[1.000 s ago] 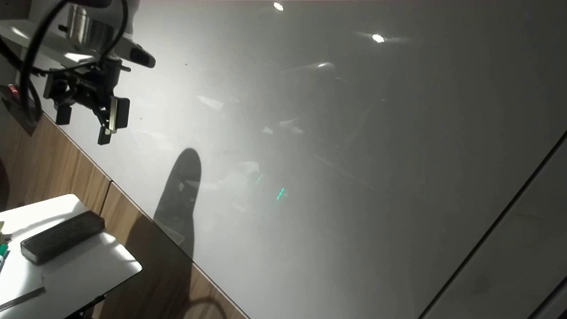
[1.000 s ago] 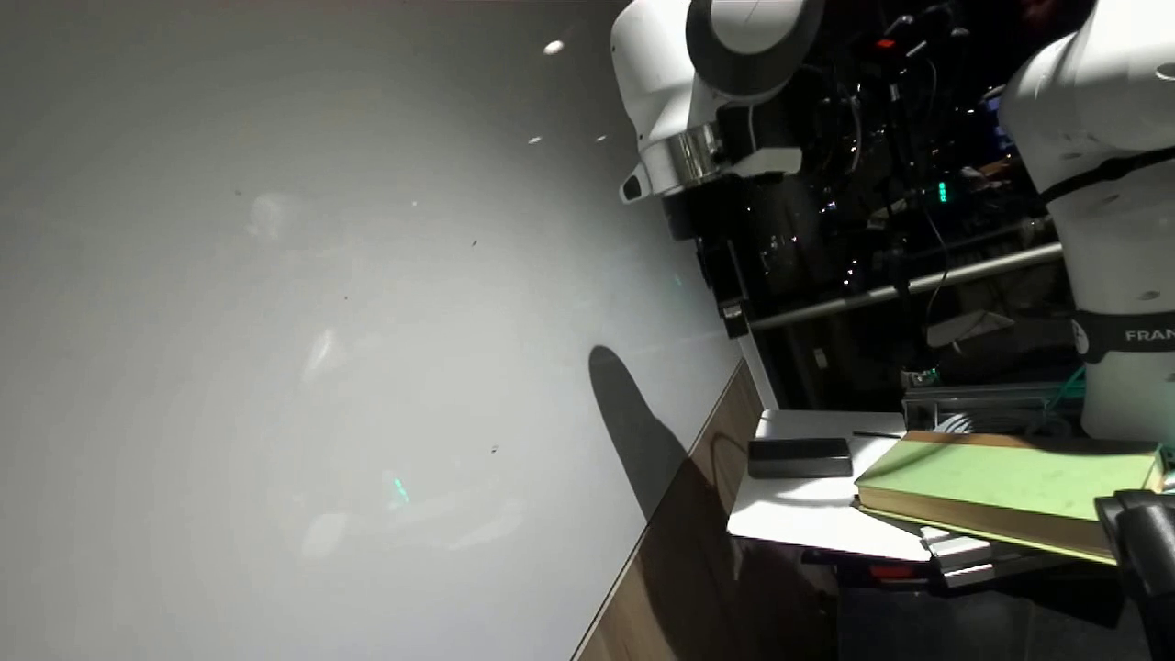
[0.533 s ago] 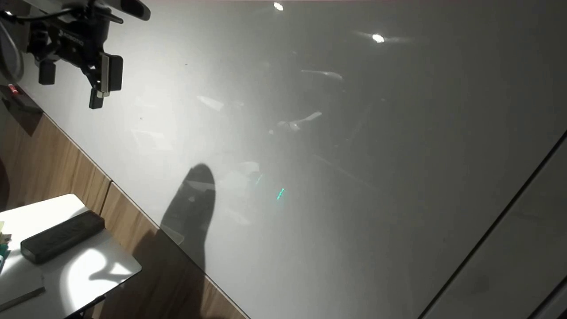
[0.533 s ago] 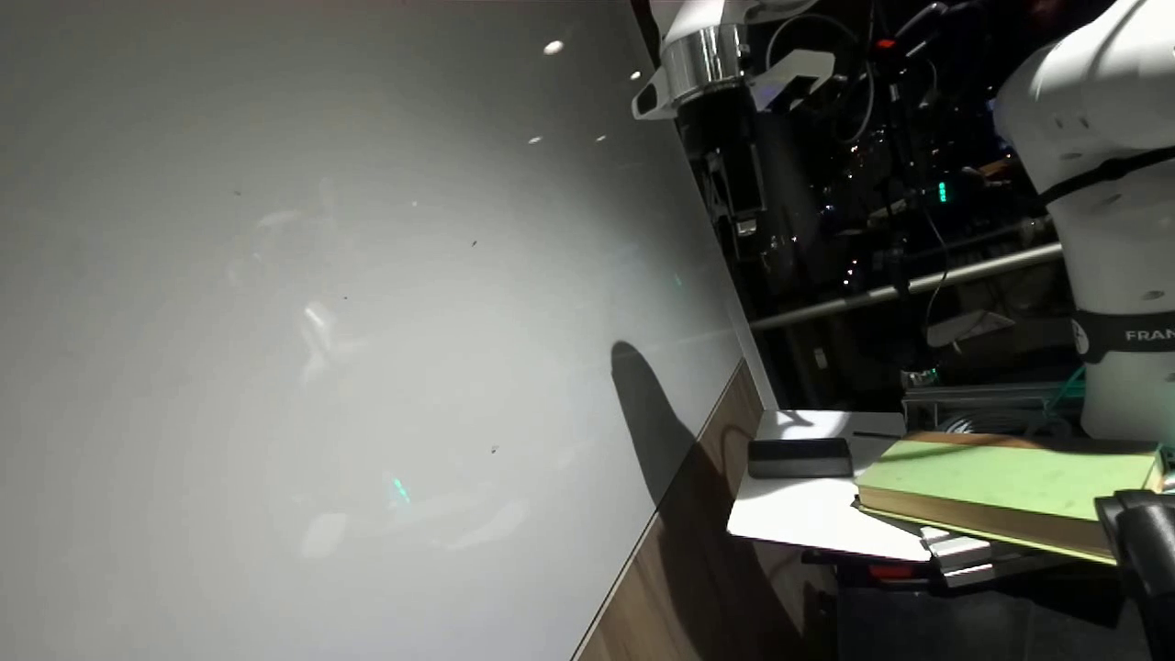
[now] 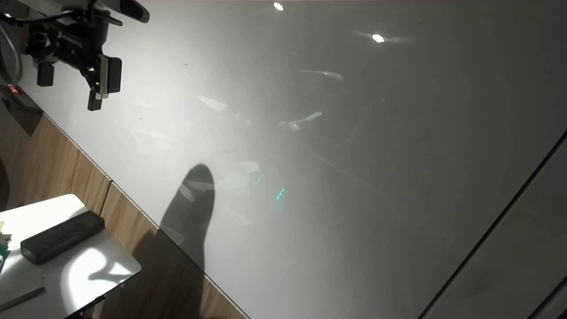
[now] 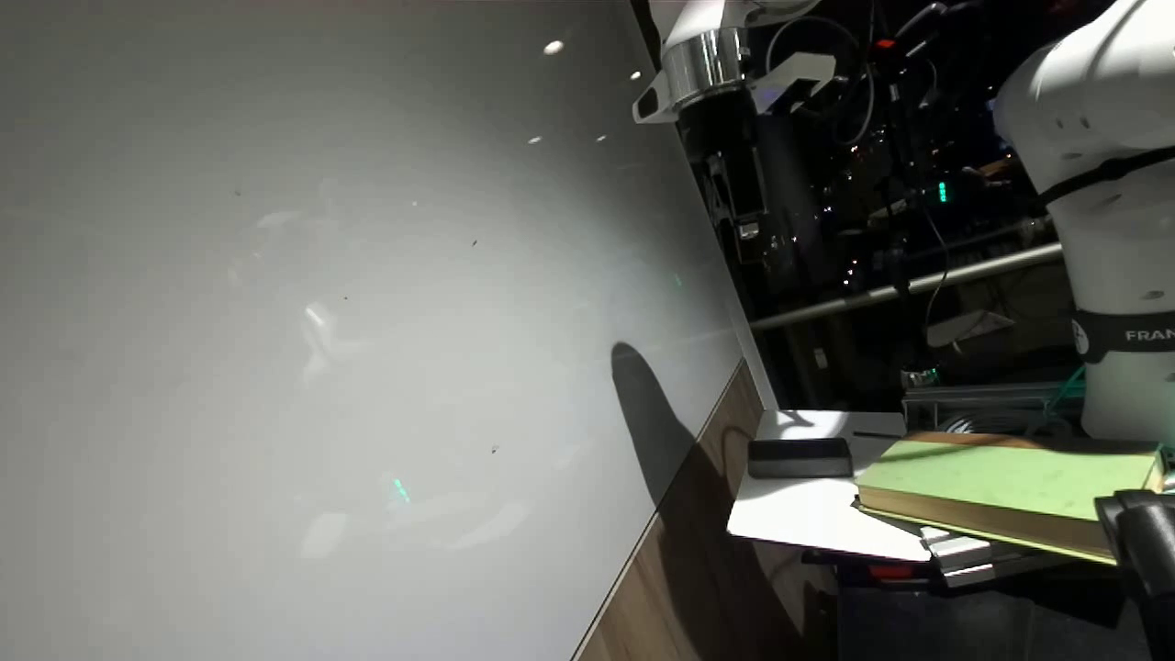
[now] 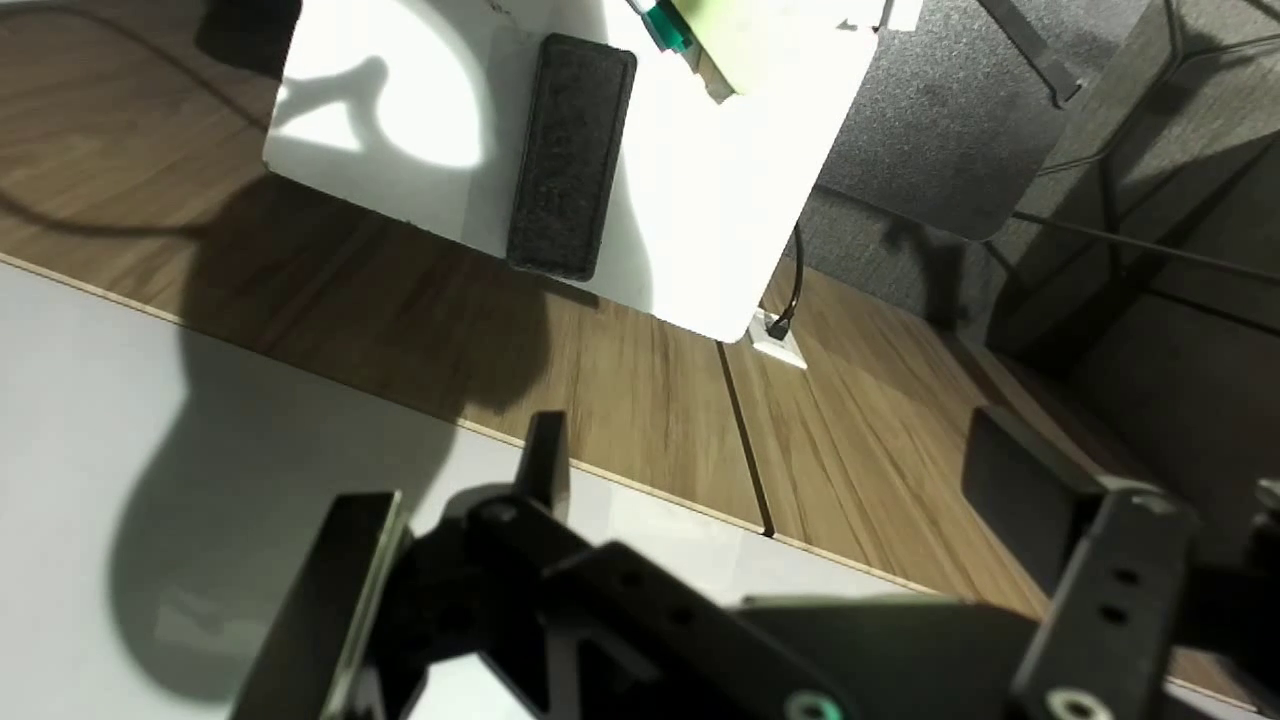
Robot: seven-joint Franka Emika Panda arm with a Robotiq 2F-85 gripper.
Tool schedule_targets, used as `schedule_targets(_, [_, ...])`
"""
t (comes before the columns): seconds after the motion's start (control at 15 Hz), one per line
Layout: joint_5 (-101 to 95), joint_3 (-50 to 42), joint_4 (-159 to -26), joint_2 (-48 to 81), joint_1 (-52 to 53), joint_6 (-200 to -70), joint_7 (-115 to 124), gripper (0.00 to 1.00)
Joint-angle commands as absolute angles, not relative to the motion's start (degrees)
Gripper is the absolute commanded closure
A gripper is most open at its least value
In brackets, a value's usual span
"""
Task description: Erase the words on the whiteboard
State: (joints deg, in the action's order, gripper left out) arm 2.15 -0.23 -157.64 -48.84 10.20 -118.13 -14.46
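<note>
The large glossy whiteboard [image 5: 398, 155] fills most of both exterior views [image 6: 165, 386], and its lower part shows in the wrist view [image 7: 60, 420]. No readable words show on it; only tiny dark specks [image 6: 494, 449] and glare are visible. My gripper [image 5: 69, 96] is open and empty, high beside the board's side edge; it also shows in the wrist view [image 7: 775, 450]. A dark block with a pale strip [image 5: 114, 74] sits on the outside of one finger. A dark oblong eraser-like block [image 5: 63, 237] lies on the small white table, well below the gripper; it also shows in the wrist view [image 7: 570, 155].
The small white table [image 6: 799, 519] stands against the wood panel [image 5: 71, 150] below the board. A thick green book [image 6: 991, 477] overlaps the table. A green-capped marker [image 7: 668, 28] lies near the block. The robot's base [image 6: 1129, 386] stands behind the book.
Over the last second my open gripper has risen, and the arm's shadow has shifted on the board. It has hardly moved in the last half second. The dark block on the table has not moved.
</note>
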Motion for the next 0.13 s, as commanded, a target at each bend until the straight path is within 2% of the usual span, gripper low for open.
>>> schedule_targets(0.0, [2.13, -0.24, -157.50, -48.82, 10.23, -117.97, -14.42, 0.00])
schedule_targets(0.07, [2.13, -0.24, -157.50, -48.82, 10.23, -117.97, -14.42, 0.00])
